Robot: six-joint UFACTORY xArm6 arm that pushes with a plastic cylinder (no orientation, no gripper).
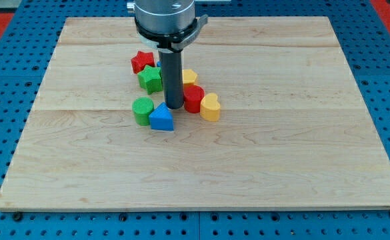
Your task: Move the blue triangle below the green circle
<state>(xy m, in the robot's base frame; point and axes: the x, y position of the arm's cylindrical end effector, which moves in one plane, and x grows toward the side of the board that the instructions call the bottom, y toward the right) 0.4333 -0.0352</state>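
The blue triangle lies near the middle of the wooden board, touching the right side of the green circle. My tip is just above and to the right of the blue triangle, close to it, and left of the red cylinder. The dark rod rises from the tip to the arm's metal head at the view's top.
A red star and a green star sit above the green circle. A yellow block shows partly behind the rod. A yellow heart touches the red cylinder's right. The board lies on a blue pegboard table.
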